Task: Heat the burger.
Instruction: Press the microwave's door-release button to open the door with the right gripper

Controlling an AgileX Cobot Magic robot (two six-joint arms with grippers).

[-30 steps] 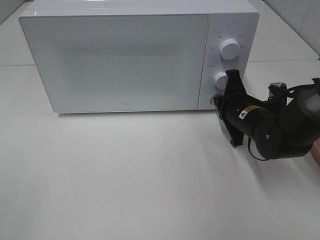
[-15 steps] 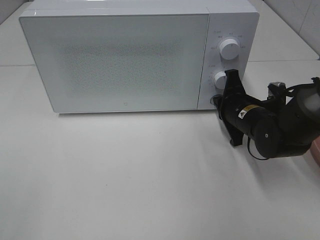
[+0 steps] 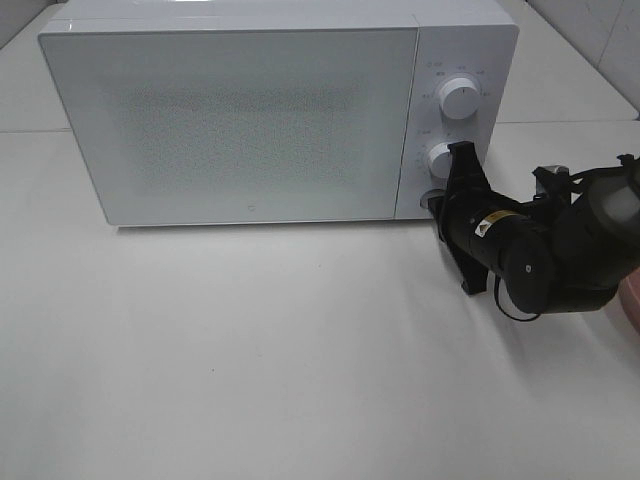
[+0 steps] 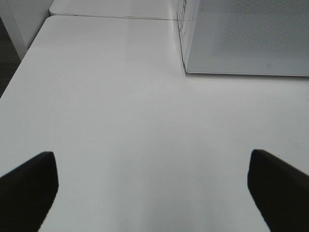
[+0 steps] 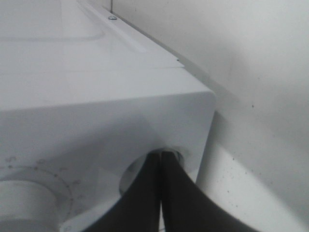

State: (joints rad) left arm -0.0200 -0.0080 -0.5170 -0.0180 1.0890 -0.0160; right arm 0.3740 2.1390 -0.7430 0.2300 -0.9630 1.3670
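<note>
The burger is out of view in every frame. The white microwave (image 3: 240,110) stands at the back of the table with its door closed. My right gripper (image 3: 441,203) is shut, its fingers pressed together, with the tips against the round button (image 3: 430,200) at the bottom of the control panel. In the right wrist view the shut gripper (image 5: 161,176) touches that recessed button (image 5: 137,171). My left gripper (image 4: 154,193) is open and empty above bare table, left of the microwave's front corner (image 4: 186,70).
Two white knobs (image 3: 458,98) (image 3: 441,158) sit above the button. An edge of a pinkish plate (image 3: 632,300) shows at the far right behind the right arm. The white table (image 3: 250,350) spreads in front of the microwave.
</note>
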